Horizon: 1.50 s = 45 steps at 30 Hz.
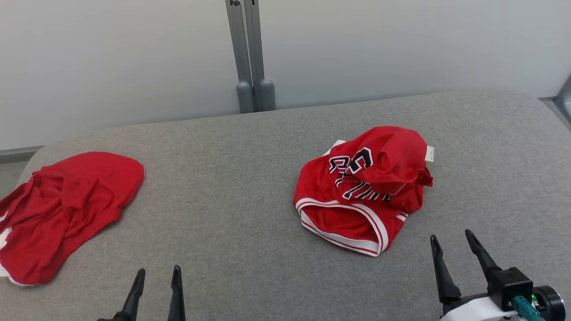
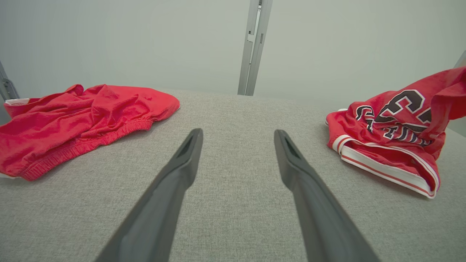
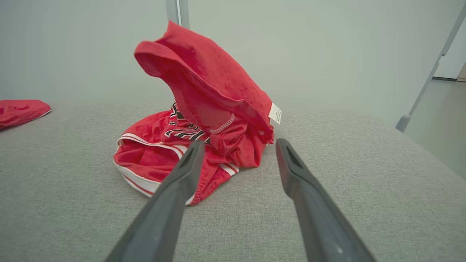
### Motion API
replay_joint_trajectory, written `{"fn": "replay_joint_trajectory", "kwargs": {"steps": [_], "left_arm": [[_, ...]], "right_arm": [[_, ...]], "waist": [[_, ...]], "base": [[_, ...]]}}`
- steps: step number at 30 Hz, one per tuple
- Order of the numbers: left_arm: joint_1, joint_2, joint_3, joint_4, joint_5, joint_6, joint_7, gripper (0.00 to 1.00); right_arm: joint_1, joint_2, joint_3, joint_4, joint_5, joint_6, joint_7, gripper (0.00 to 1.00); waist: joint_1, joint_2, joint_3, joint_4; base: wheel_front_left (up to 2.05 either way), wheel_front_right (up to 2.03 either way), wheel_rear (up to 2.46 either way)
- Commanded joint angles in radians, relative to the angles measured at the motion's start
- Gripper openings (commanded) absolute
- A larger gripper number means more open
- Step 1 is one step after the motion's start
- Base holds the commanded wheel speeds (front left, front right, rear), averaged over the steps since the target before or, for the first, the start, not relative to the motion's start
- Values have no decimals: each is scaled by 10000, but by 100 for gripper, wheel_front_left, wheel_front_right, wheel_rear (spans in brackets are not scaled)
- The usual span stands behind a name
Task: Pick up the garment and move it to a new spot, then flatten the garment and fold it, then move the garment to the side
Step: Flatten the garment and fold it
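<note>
While both arms wait at the near edge of the grey tabletop, a crumpled red jersey with dark lettering lies in a heap right of centre, one fold standing above the rest and a white label showing on its far right side. The right end effector is poised just short of the heap and a little to its right, its two dark fingers spread wide and holding nothing. In the right wrist view the jersey sits ahead and slightly left of that end effector, with the white-and-red striped band turned toward the robot. The left end effector, likewise spread and empty, points at bare cloth, with the jersey well apart to its right. A second red garment, plain and rumpled, lies at the tabletop's left edge. The heap's longer run goes from the striped band at near left to the label at far right, so the right arm is plainly the nearer, and a short reach forward and leftward would likely bring its fingers over the raised fold. The jersey looks to be the piece to lift, though the task names only a garment; nothing is picked up yet.
</note>
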Motion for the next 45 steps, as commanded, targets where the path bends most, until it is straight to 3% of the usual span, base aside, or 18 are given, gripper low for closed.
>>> {"fn": "replay_joint_trajectory", "kwargs": {"steps": [1,12,17,21,32,36,37,39,45], "left_arm": [[-158,-1,-14,10,-59,42,-3,100],[-601,-1,-506,476,-222,-64,-4,100],[-2133,0,-2544,2171,-759,-245,16,100],[-3751,26,-4193,3404,-2360,-192,481,100],[-6619,34,-6861,5305,-4734,659,1021,100],[-7110,37,-7254,6482,-4727,1481,1390,100],[-7175,37,-7278,6925,-4679,1766,1443,59],[-7248,37,-7162,7383,-4886,1919,1252,0],[-7082,24,-6752,7069,-5618,1560,447,0]], "right_arm": [[-73,-4,28,13,68,-3,-31,100],[-298,-2,229,19,123,-1,-31,100],[-645,-3,500,-41,8,-1,-31,100],[-1156,-18,891,-148,32,-3,-31,100],[-1766,-5,1065,-167,347,-1,-31,100],[-1829,-5,1075,-171,453,-3,-31,100],[-1820,-4,1055,-184,492,-3,-31,100],[-1807,-2,1026,-211,519,-1,-31,100],[-1387,-11,711,-131,494,-1,-31,100]], "waist": [[0,0,-2,-7],[0,0,204,-202],[0,0,651,-453],[0,0,1365,-945],[0,0,2481,-2306],[0,0,2563,-2609],[0,0,2551,-2672],[0,0,2506,-2741],[0,0,1988,-2468]], "base": [[0,0,0],[0,0,0],[0,0,0],[0,0,0],[0,0,0],[0,0,0],[0,0,0],[0,0,0],[0,0,0]]}}
